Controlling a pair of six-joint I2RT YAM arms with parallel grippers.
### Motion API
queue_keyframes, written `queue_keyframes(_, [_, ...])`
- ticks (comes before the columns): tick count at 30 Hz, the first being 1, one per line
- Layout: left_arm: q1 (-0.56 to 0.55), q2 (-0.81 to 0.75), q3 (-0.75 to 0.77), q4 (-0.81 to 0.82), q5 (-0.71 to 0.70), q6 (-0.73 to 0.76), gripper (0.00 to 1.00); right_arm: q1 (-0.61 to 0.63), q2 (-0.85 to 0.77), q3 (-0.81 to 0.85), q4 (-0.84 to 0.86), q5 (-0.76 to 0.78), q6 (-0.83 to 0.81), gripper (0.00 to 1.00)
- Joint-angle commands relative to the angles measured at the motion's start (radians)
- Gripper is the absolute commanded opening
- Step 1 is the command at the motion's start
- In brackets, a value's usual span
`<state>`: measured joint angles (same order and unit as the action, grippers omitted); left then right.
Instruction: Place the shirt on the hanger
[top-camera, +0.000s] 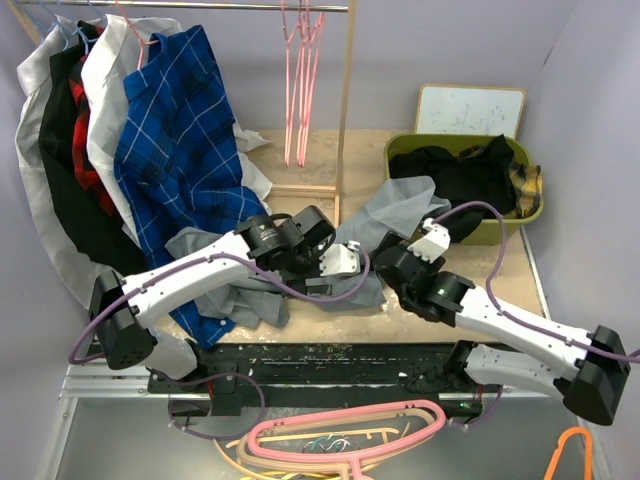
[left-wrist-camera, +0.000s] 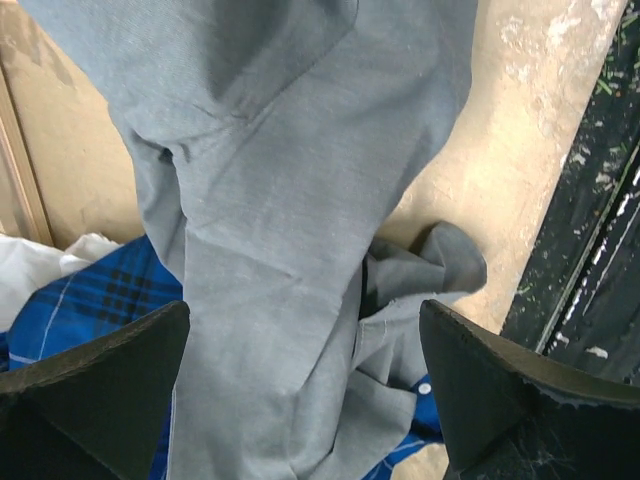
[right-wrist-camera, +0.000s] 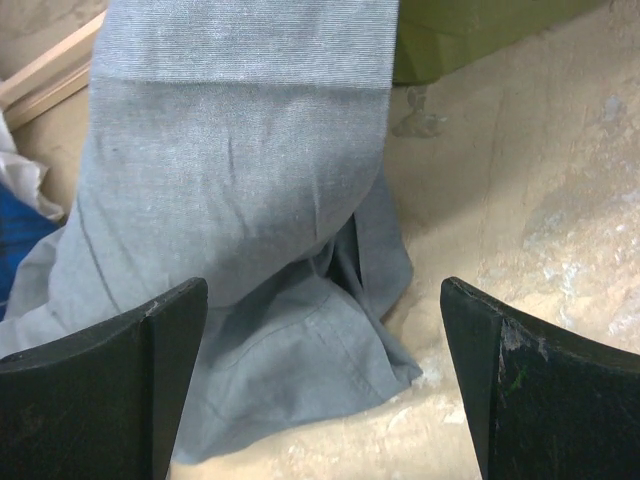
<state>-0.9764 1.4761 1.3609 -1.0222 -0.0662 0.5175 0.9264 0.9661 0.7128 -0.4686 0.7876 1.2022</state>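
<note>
The grey shirt (top-camera: 402, 206) lies crumpled across the middle of the table, and one end of it rests on blue checked cloth. Both grippers hang just above it. My left gripper (top-camera: 325, 280) stands open over a long grey fold (left-wrist-camera: 280, 200), and its jaws are wide apart and hold nothing (left-wrist-camera: 305, 310). My right gripper (top-camera: 392, 262) is open too (right-wrist-camera: 322, 285), above a folded hem of the shirt (right-wrist-camera: 230, 200) near its edge. Several thin pink hangers (top-camera: 300, 80) hang from the rail at the back, well away from both grippers.
A blue checked shirt (top-camera: 175, 150) and other garments hang at the left of the rail. A wooden post (top-camera: 345, 110) stands behind the shirt. A green bin (top-camera: 400, 160) with black clothing sits at the back right. Thick pink hangers (top-camera: 345, 440) lie below the table's front edge.
</note>
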Motion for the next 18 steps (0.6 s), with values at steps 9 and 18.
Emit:
queue_keyframes(9, [-0.04,0.0,-0.018,0.023,0.188,-0.026,0.99,-0.084,0.117,-0.163,0.62,0.084,-0.252,0.69])
queue_keyframes(18, [-0.075,0.026,-0.072,0.093,0.144,-0.035,0.99,-0.188,0.08,-0.197,0.831,-0.129,-0.383,0.0])
